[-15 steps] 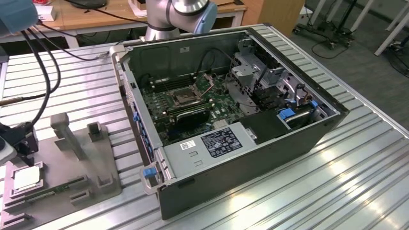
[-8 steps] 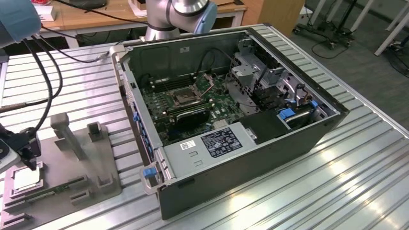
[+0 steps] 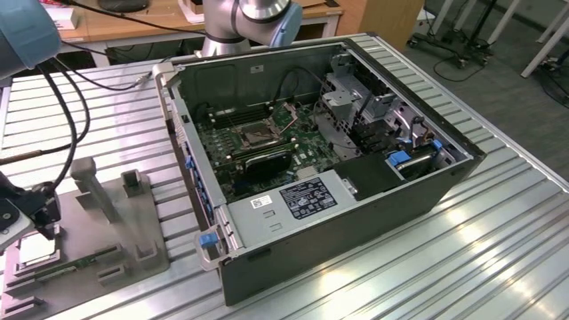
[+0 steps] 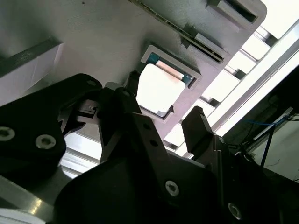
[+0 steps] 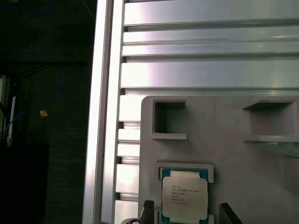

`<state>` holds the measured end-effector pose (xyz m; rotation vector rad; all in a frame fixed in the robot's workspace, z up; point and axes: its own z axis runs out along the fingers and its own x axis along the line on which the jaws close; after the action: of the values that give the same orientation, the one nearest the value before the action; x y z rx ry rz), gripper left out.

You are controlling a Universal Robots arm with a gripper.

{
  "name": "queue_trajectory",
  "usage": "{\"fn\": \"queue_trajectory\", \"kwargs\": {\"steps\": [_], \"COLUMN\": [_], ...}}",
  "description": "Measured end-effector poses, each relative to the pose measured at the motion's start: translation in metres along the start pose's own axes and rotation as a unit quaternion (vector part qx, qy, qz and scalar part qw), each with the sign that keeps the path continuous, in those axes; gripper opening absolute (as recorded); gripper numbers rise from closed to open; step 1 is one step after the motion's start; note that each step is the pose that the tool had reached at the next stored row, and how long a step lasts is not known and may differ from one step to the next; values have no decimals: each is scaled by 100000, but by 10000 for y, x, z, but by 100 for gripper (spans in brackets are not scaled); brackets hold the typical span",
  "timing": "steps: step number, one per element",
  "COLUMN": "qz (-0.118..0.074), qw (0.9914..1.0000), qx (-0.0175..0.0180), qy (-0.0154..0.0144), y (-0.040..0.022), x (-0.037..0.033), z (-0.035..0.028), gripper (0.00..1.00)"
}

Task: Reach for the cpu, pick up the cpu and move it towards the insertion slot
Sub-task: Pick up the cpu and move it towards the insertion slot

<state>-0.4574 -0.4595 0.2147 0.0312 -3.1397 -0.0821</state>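
The cpu (image 3: pixel 36 251), a small square chip with a pale metal face, lies flat in a recess of the grey fixture plate (image 3: pixel 133 220) at the exterior view's far left. My gripper (image 3: pixel 46 228) hovers just above it, open. In both wrist views the cpu (image 4: pixel 159 88) (image 5: pixel 183 193) sits framed between the two black fingertips (image 4: pixel 198 123), which stand apart on either side without touching it. The insertion slot (image 3: pixel 252 135), a square socket with a metal frame, is on the motherboard inside the open computer case (image 3: pixel 356 200).
A long green circuit strip (image 3: pixel 84 262) lies on the fixture plate beside the cpu, and grey posts (image 3: pixel 93 187) rise from it. Black cables (image 3: pixel 66 113) hang by the arm. The slatted aluminium table (image 3: pixel 498 253) carries everything; the case's wall (image 3: pixel 182 147) stands between fixture and socket.
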Motion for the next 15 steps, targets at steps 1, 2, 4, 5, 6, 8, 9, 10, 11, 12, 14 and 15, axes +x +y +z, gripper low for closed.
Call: {"fn": "queue_trajectory", "kwargs": {"steps": [1,2,4,5,6,8,9,10,11,12,14,15], "qz": [0,-2,-2,0,0,-11,-9,-7,-4,-4,2,-2], "qw": [100000,100000,100000,100000,100000,100000,99999,99999,99999,99999,99999,99999], "qx": [-6,-7,-6,-3,2,255,325,335,338,338,340,338], "qy": [0,4,8,12,12,-3,0,5,5,6,8,7], "y": [0,-1,-1,-1,-1,-2,-2,-1,1,2,8,9], "x": [0,0,0,0,0,-2,-1,-1,-1,-1,-1,-2], "z": [8,14,17,17,17,24,32,45,58,73,106,122], "gripper": [64,64,64,65,65,71,71,71,71,71,71,71]}}
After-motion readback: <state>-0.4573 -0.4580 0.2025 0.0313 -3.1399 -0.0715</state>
